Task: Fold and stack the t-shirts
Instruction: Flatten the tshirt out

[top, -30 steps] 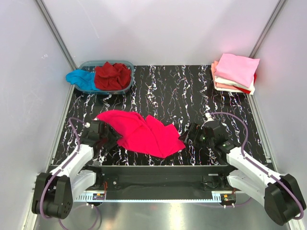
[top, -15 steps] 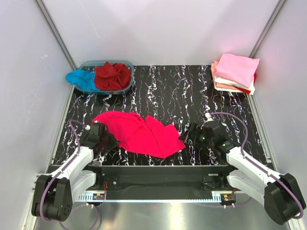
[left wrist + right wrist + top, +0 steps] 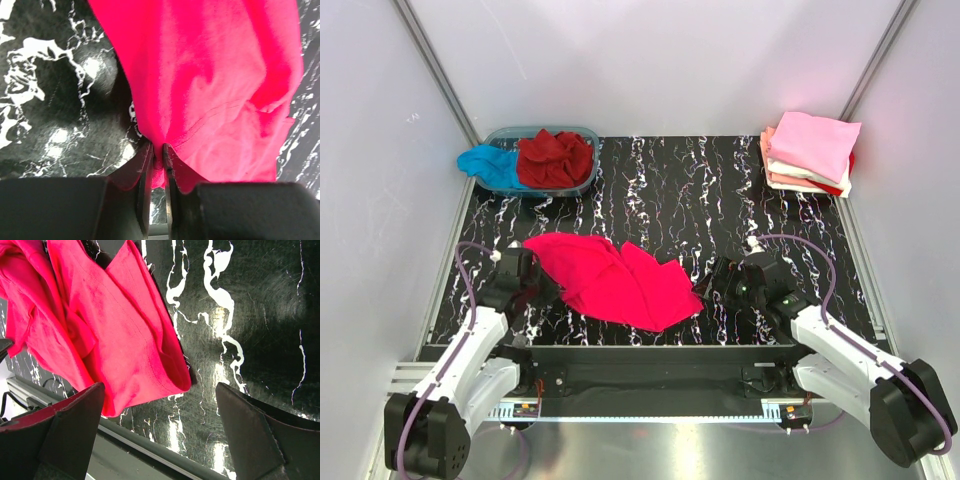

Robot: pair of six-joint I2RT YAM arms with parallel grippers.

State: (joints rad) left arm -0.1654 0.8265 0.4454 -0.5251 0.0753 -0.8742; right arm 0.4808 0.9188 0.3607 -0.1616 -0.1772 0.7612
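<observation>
A bright pinkish-red t-shirt [image 3: 615, 282] lies crumpled on the black marbled table, near the front. My left gripper [image 3: 533, 287] is shut on its left edge; the left wrist view shows the cloth [image 3: 210, 85] pinched between the two closed fingers [image 3: 145, 172]. My right gripper [image 3: 712, 288] is open, just right of the shirt's right edge, with the hem [image 3: 165, 365] lying just beyond its spread fingers. A dark red t-shirt [image 3: 555, 158] and a turquoise one [image 3: 490, 166] sit in the tub. Folded shirts, pale pink on top [image 3: 812, 145], are stacked at the back right.
The clear blue-tinted tub [image 3: 582, 184] stands at the back left. The table's front edge [image 3: 150, 450] runs just below the right gripper. White walls enclose the table on three sides.
My left gripper has closed and risen slightly with the shirt's edge, shifting the cloth's left side. The right arm has barely moved.
</observation>
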